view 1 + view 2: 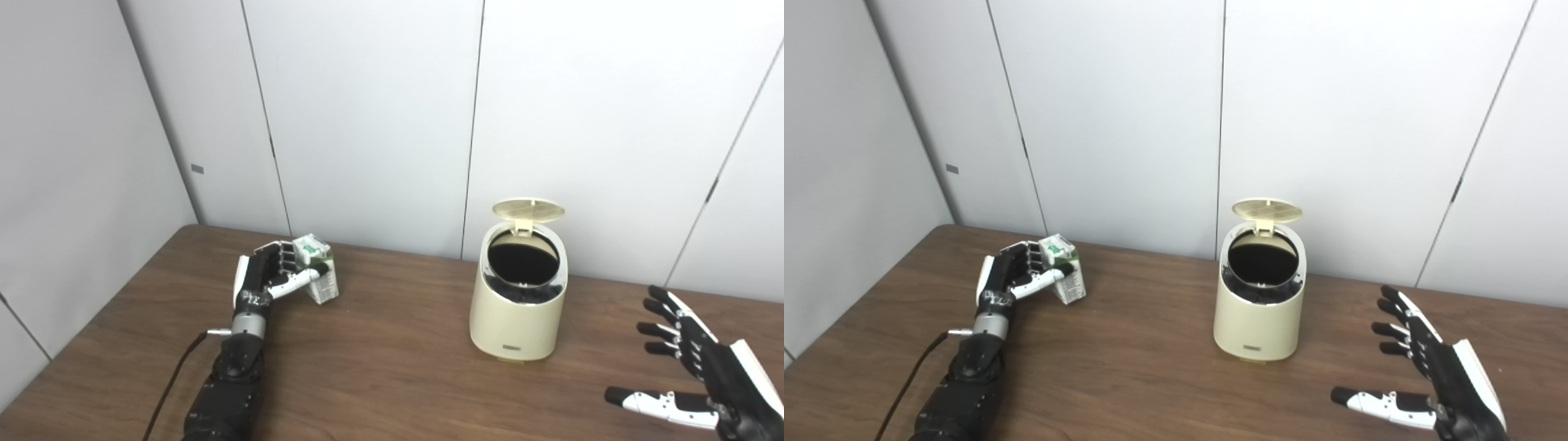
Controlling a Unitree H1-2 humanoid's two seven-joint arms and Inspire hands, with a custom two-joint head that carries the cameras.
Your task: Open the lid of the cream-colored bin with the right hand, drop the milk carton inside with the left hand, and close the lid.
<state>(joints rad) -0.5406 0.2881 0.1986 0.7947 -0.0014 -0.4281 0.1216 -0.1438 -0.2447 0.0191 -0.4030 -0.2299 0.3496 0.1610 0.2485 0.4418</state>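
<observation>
The cream-colored bin (517,318) stands right of the table's middle, its round lid (528,210) flipped up at the back and the dark inside showing. A white and green milk carton (320,275) stands tilted on the table at the left. My left hand (272,275) is wrapped around the carton, thumb across its front. My right hand (692,373) hovers open over the table's front right, fingers spread, well apart from the bin.
The brown wooden table (380,367) runs to grey wall panels behind. A black cable (174,373) trails from my left wrist toward the front edge. Bare tabletop lies between carton and bin.
</observation>
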